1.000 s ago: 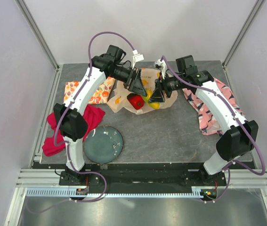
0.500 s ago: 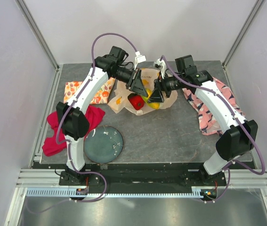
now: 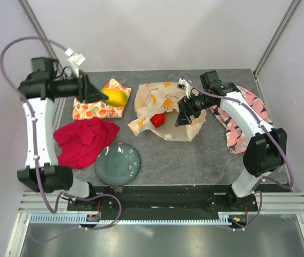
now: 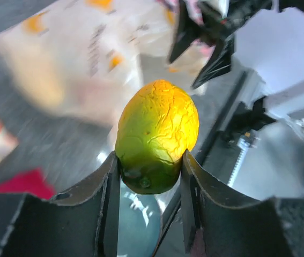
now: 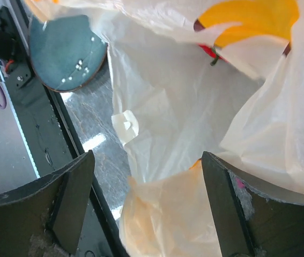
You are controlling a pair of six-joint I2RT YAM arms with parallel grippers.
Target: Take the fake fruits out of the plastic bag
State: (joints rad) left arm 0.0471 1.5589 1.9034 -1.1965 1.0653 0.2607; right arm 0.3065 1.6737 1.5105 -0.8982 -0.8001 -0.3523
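The plastic bag (image 3: 165, 107), cream with yellow bananas, lies crumpled at the table's middle back. A red pepper (image 3: 157, 120) shows at its near-left opening. My left gripper (image 3: 106, 96) is shut on a yellow-green mango (image 3: 117, 97), held in the air over the fruit-printed cloth, left of the bag. In the left wrist view the mango (image 4: 157, 134) sits between the fingers of my left gripper (image 4: 150, 163). My right gripper (image 3: 186, 113) is open over the bag's right side. In the right wrist view my right gripper (image 5: 147, 179) has loose bag plastic (image 5: 168, 134) between its wide jaws.
A dark teal plate (image 3: 118, 164) lies front left, also in the right wrist view (image 5: 66, 51). A red cloth (image 3: 79, 142) lies left of it. A fruit-printed cloth (image 3: 90, 110) lies at the back left. A pink patterned cloth (image 3: 236, 123) lies under the right arm.
My left arm has pulled away from the bag and swung far left with the mango in its grip. The bag has sagged flatter. My right gripper has stayed at the bag.
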